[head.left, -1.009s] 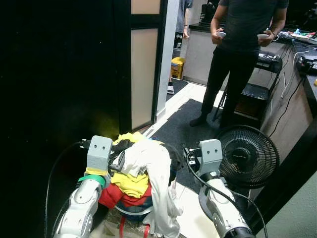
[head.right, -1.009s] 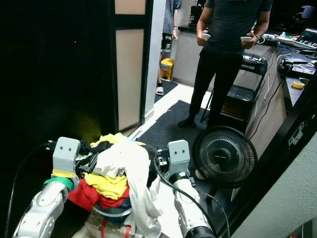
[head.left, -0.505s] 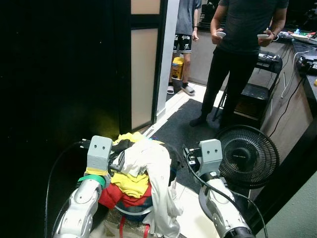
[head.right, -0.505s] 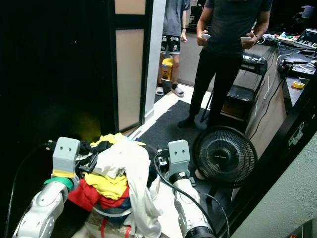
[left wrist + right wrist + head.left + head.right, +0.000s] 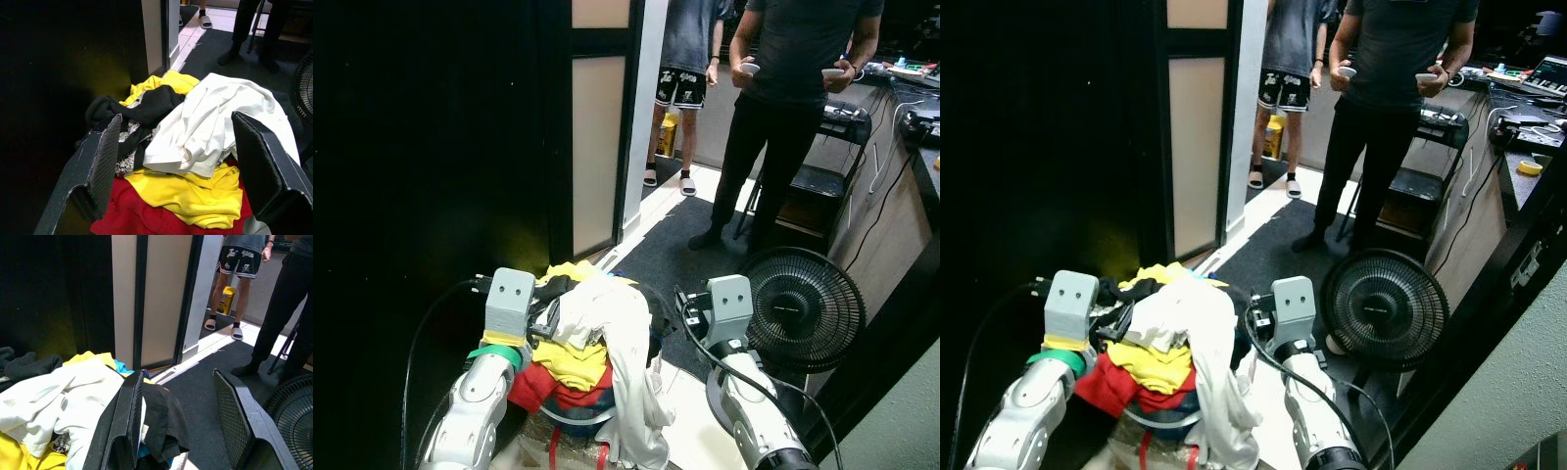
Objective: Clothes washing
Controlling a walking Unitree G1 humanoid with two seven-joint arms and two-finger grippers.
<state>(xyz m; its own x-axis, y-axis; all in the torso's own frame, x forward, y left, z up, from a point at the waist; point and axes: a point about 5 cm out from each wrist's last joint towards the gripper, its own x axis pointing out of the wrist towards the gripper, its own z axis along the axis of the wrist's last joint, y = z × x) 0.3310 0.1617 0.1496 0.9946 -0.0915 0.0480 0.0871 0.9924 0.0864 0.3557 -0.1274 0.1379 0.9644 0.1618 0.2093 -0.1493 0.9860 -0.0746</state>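
Now carrying: my 2 grippers, left gripper [image 5: 176,161] and right gripper [image 5: 188,418], both spread open, flank the laundry basket [image 5: 570,416] (piled clothes [image 5: 597,328]); next, judging, onward to washer.

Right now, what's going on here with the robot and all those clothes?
The robot is carrying a heaped laundry basket between its arms, the left gripper and right gripper open on either side of the pile. A white garment lies on top, over yellow and red ones. Two people stand ahead, a floor fan to the right.
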